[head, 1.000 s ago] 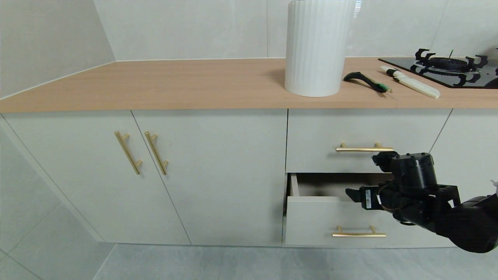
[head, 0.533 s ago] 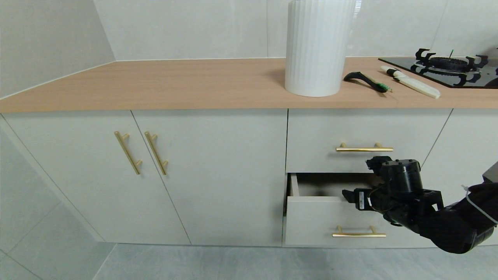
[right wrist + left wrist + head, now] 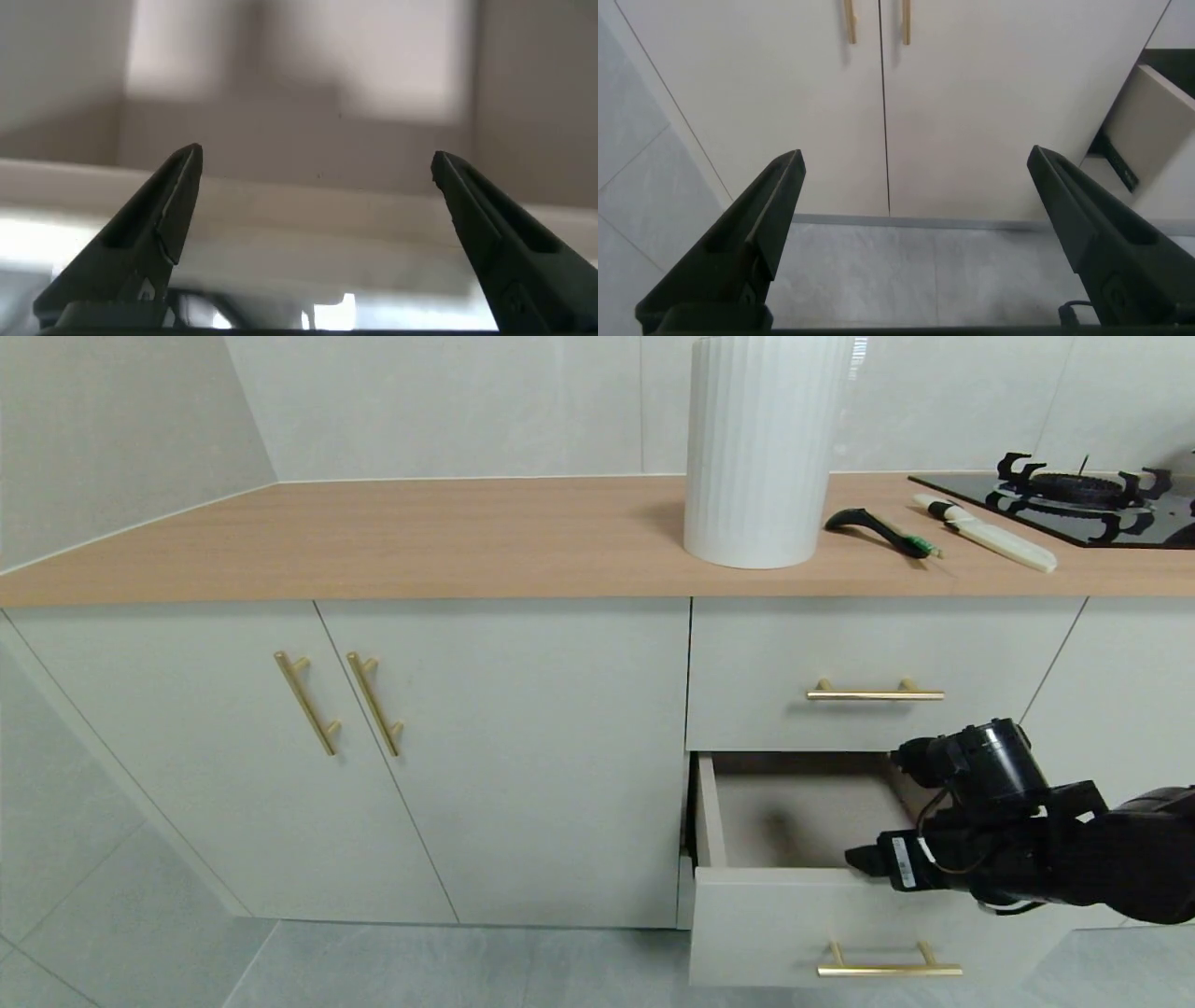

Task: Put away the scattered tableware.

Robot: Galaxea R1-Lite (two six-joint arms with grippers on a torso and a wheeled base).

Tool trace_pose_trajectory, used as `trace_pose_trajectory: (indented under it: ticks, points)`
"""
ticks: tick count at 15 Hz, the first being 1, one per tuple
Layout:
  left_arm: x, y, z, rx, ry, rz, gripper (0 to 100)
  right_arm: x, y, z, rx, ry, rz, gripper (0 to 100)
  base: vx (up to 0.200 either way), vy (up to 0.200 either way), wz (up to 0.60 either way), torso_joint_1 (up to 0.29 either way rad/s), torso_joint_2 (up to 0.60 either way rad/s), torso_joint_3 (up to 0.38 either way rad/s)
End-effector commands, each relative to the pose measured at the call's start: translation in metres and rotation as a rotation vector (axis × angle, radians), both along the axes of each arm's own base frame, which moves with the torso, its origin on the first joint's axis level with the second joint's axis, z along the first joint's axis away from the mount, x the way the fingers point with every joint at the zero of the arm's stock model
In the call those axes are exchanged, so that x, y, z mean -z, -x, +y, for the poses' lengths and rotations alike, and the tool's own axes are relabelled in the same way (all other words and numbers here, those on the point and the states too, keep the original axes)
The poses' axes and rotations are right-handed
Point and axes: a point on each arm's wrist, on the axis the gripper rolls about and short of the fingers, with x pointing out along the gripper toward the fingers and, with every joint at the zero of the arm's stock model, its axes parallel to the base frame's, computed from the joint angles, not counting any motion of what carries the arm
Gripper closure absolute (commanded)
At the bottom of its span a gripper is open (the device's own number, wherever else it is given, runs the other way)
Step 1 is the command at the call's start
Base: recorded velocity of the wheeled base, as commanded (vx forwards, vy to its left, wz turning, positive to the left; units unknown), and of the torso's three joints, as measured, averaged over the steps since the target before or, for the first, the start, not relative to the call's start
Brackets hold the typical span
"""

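The peeler (image 3: 878, 530) and the pale knife (image 3: 985, 532) are lying side by side on the desk (image 3: 420, 537), right of the white canister (image 3: 758, 448), close to the desk's front edge. Below, the lower drawer (image 3: 775, 924) is standing open, roomy inside, the right pincer (image 3: 864, 861) sitting at its front rim, spread wide, holding nothing. The left pincer (image 3: 915, 243) is gaping empty before the cupboard doors (image 3: 971, 93).

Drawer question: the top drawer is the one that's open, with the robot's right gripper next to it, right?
Not quite. The open one is the bottom drawer, with the right gripper next to it. The top drawer is shut. The head view shows this.
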Motion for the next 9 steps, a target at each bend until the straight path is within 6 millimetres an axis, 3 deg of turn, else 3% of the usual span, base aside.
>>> trace_pose_trajectory:
  ticks: [1,3,9]
  points:
    - [0.0,0.0,0.0,0.0,0.0,0.001,0,-0.082,0.041,-0.009,-0.084,-0.082,0.072,0,0.0,0.0,0.0,0.0,0.0,0.0]
    - [0.0,0.0,0.0,0.0,0.0,0.001,0,-0.103,0.053,-0.012,-0.111,-0.115,0.071,0,0.0,0.0,0.0,0.0,0.0,0.0]
    - [0.0,0.0,0.0,-0.001,0.0,0.001,0,-0.106,0.056,-0.014,-0.086,-0.096,0.033,0,0.0,0.0,0.0,0.0,0.0,0.0]
